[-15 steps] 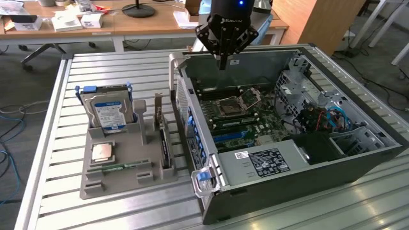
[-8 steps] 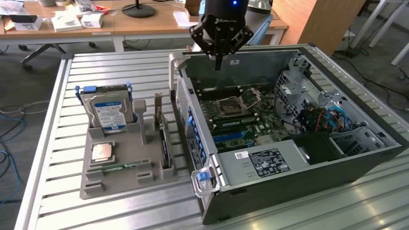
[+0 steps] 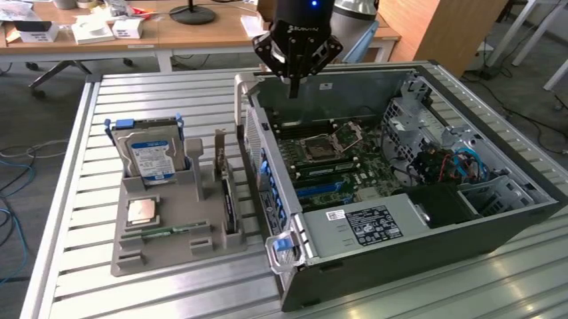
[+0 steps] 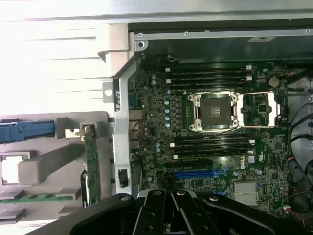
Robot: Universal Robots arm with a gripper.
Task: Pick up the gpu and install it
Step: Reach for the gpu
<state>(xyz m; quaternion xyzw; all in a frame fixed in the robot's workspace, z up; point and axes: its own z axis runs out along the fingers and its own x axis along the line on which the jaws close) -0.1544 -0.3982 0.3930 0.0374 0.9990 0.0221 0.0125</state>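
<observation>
Aluminium slatted worktop (image 3: 133, 90) carries all items.

1. Computer case (image 3: 426, 259): lies on its side with the panel off and the motherboard (image 3: 355, 166) exposed. A blue expansion slot (image 4: 193, 173) on the board is vacant.
2. Claw (image 3: 293, 90): hangs over the case's far wall, between ten and eleven o'clock of the case in the exterior view. It is clenched, fingers together, and nothing is seen between them. It touches no part.
3. Grey parts holder (image 3: 159, 249): sits at about nine o'clock of the case, just beside it.
4. Hard drive (image 3: 153, 156): stands upright at the holder's far end.
5. gpu (image 3: 228, 203): stands on its long edge in a narrow slot along the holder's case-side edge, at about three o'clock of the hard drive. It is well apart from the claw and not yet picked up.
6. RAM stick (image 3: 164, 232): stands on its long edge at the holder's near end.

Assessment of the gpu: judged light, stiff and thin, with fragile components on its faces and an edge connector that tolerates no bending. The exposed upper edge is the only free purchase. A pinch across the two flat faces near mid-length would be best, keeping the card vertical. The bare board may be slippery under the pads.
</observation>
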